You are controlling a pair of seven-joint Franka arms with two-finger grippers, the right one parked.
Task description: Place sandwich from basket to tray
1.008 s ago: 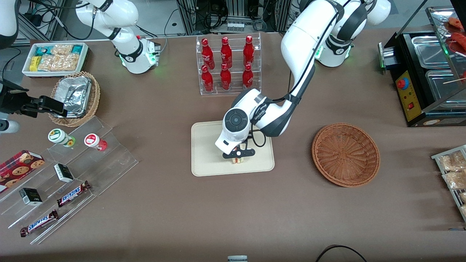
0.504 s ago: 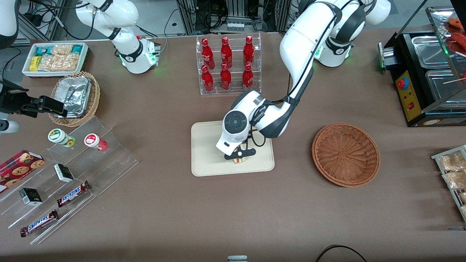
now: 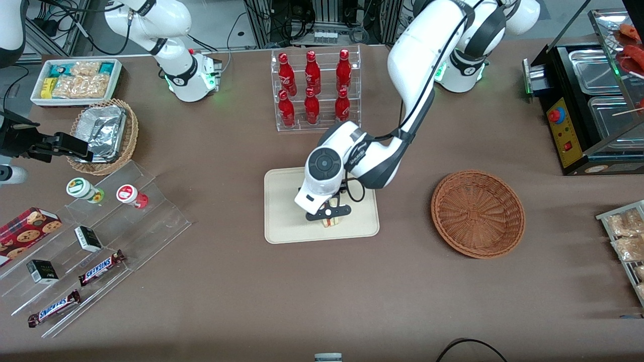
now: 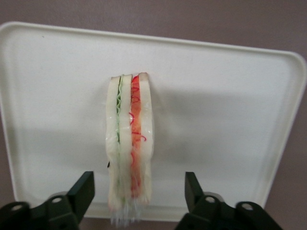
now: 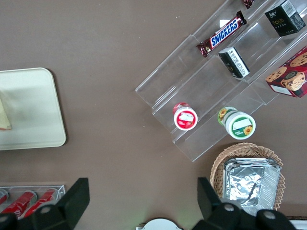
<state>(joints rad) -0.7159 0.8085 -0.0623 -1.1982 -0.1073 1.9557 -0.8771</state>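
Observation:
The sandwich [image 4: 129, 143], a pale bread wedge with green and red filling along its cut edge, stands on edge on the cream tray [image 4: 230, 96]. In the front view the sandwich [image 3: 329, 221] shows near the tray's [image 3: 284, 211] middle, partly covered by my gripper. My gripper [image 3: 328, 215] hovers just above it, open, with its black fingers [image 4: 82, 191] standing apart on either side of the sandwich and not touching it. The reddish-brown wicker basket [image 3: 478, 213] sits on the table toward the working arm's end, with nothing in it.
A clear rack of red bottles [image 3: 314, 90] stands farther from the front camera than the tray. Toward the parked arm's end are acrylic steps [image 3: 100, 236] with snacks, a tan basket with a foil container [image 3: 103, 133] and a white snack bin [image 3: 75, 80]. A black food warmer [image 3: 588, 100] stands at the working arm's end.
The gripper has let go of the sandwich and risen slightly; the wrist has shifted a little away from the front camera. The sandwich stays on the tray.

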